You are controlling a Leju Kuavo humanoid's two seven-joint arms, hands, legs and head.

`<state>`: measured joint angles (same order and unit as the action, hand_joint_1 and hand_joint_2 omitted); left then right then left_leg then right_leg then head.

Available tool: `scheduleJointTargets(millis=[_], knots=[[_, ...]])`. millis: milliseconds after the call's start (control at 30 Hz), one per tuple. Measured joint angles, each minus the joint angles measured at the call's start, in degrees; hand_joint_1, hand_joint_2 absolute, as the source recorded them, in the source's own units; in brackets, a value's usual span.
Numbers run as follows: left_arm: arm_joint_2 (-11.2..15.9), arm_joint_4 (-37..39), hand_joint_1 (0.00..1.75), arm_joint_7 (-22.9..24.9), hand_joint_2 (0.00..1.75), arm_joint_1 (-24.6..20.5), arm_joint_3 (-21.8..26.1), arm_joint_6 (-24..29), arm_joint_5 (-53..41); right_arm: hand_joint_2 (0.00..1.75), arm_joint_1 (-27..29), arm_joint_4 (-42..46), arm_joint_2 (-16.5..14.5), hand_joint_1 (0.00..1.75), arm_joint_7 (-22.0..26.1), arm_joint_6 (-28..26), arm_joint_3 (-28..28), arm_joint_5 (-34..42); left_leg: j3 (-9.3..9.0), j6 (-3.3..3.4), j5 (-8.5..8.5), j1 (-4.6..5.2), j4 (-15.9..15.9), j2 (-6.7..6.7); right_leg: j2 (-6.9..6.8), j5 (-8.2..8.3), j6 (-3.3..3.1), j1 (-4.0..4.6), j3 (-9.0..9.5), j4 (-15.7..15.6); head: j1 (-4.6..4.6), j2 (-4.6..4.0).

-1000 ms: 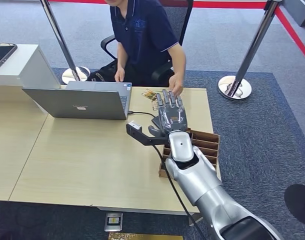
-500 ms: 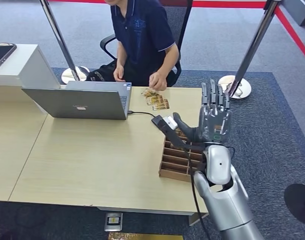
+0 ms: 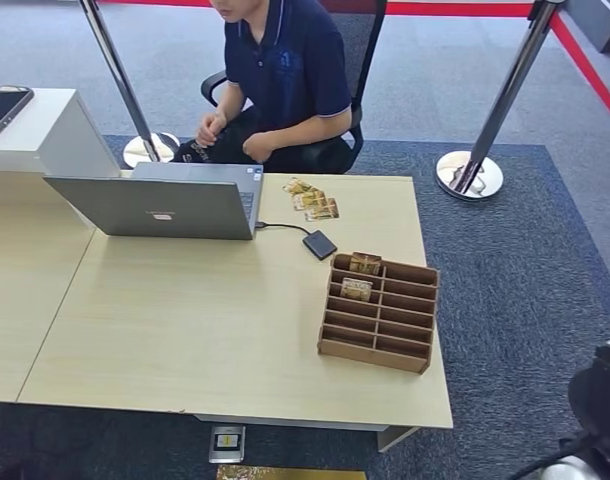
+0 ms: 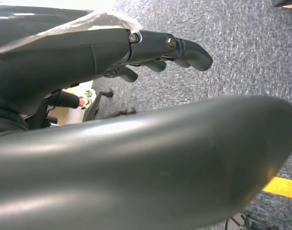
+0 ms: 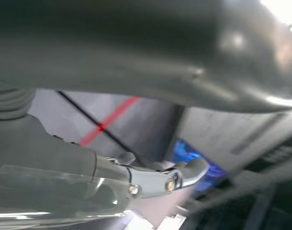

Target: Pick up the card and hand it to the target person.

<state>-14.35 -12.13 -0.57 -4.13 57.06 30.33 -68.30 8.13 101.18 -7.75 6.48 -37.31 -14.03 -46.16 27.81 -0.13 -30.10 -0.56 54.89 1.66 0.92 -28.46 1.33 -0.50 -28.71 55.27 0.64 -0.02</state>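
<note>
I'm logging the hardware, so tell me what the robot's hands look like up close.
The left hand has dark grey, glossy fingers with small metal screws. The right hand shows a silvery finger link with brass-coloured screws, a clear plastic cover behind it and a grey ribbed cover.

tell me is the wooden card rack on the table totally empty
No, the wooden rack holds two cards in its slots at the far end, nearest the person.
</note>
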Motion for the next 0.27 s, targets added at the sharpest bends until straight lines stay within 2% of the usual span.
scheduleJointTargets(millis=[67, 133, 200, 267], knots=[[-0.1, 0.0, 0.0, 0.0, 0.0, 0.0, 0.1, 0.0, 0.3, 0.0, 0.0, -3.9, -1.3, 0.0, 3.3, 3.6, -8.0, 6.1, -0.03, 0.0, 0.0, 0.0, 0.0, 0.01, 0.0, 0.0, 0.0, 0.01, 0.06, 0.0, 0.0, 0.0], [-0.1, 0.0, 0.0, -0.1, 0.0, 0.0, 0.2, 0.0, 0.7, 0.0, -1.4, -12.0, -1.6, 0.0, 7.0, 6.5, -16.8, 10.3, -0.06, 0.02, 0.01, 0.0, 0.0, 0.01, 0.0, 0.02, 0.03, 0.01, 0.14, 0.0, 0.01, 0.0], [-0.1, 0.0, 0.0, -0.2, 0.0, -0.1, 0.3, 0.0, 1.0, 0.0, -3.3, -22.1, -1.1, 0.0, 10.6, 7.5, -25.1, 12.4, -0.08, 0.04, 0.02, 0.02, 0.0, 0.02, 0.0, 0.03, 0.06, -0.02, 0.18, 0.0, 0.01, 0.0], [-0.1, 0.0, 0.0, -0.2, 0.0, -0.1, 0.5, 0.1, 1.2, 0.0, -4.9, -30.2, -0.3, 0.0, 11.1, 7.5, -30.4, 12.5, -0.1, 0.04, 0.02, 0.03, 0.0, 0.01, 0.0, 0.04, 0.06, -0.03, 0.19, 0.0, 0.0, 0.0]])
